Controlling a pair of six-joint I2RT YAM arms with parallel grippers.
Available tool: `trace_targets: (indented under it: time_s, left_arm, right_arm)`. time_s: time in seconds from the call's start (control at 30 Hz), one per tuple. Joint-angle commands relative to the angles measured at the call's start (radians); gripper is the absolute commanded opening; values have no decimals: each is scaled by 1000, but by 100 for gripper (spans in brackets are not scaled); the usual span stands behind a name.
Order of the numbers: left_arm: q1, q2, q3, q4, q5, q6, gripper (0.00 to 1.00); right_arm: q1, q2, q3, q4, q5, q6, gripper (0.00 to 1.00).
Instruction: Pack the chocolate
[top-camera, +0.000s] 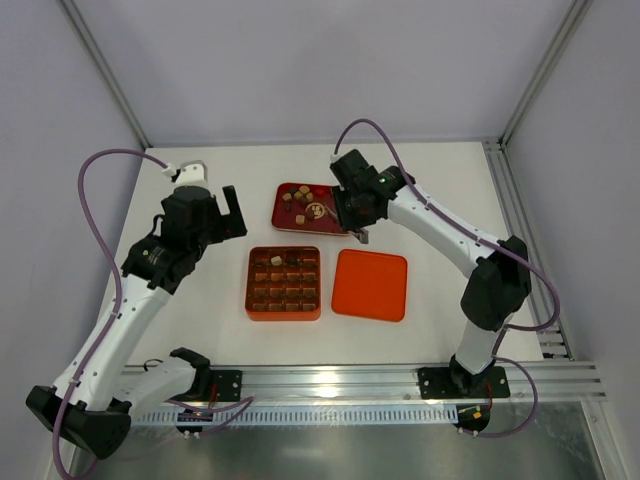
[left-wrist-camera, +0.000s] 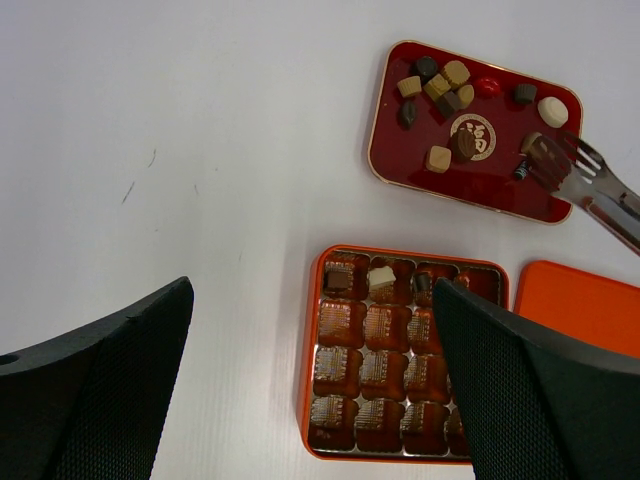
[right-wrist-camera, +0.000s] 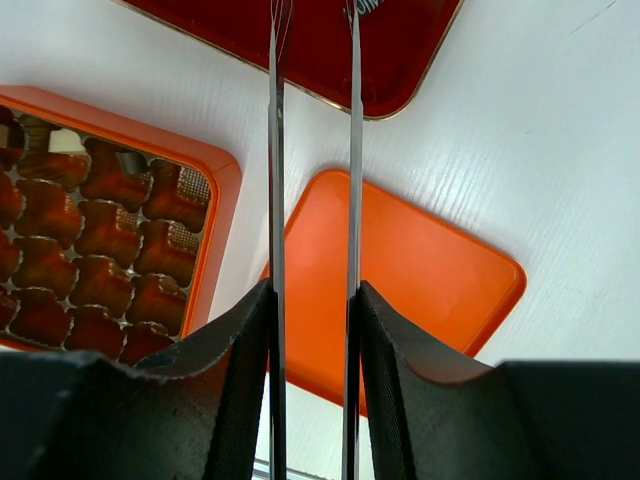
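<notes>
Though the right fingers clamp tongs, whether the tips pinch 1 chocolate is unclear; left fingers gape empty.

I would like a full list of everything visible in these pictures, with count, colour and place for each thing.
table: one, white, under everything.
tray: one, dark red with a white emblem, beyond the box.
loose chocolates: about a dozen, dark brown, tan and cream, on the tray.
box: one, orange, grid of cells, mid-table.
packed chocolates: at least three, dark and cream, in the row of cells nearest the tray.
lid: one, orange, flat, right of the box.
tongs: one pair, metal, tips at a brown piece on the tray.
left tool: black, open, in the air left of the box.
right tool: black, shut on the tongs.
</notes>
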Motion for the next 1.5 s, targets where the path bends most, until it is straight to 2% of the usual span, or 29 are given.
trace_targets:
  time_s: [0.0,0.5,0.93,1.47]
  left_arm:
    - [11,-9,15,40,3,-4,100]
    - [15,-9,12,38,6,1,100]
    - [15,-7,11,40,5,-1,100]
    - [20,-7,9,43,6,-3,100]
  right_arm:
    - [-10,30,-14,36,-15,-16,40]
    - [-34,91,-40,65,-1,-8,38]
    - [-50,146,9,59,-24,-17,37]
    - [-50,130,14,42,-19,-25,36]
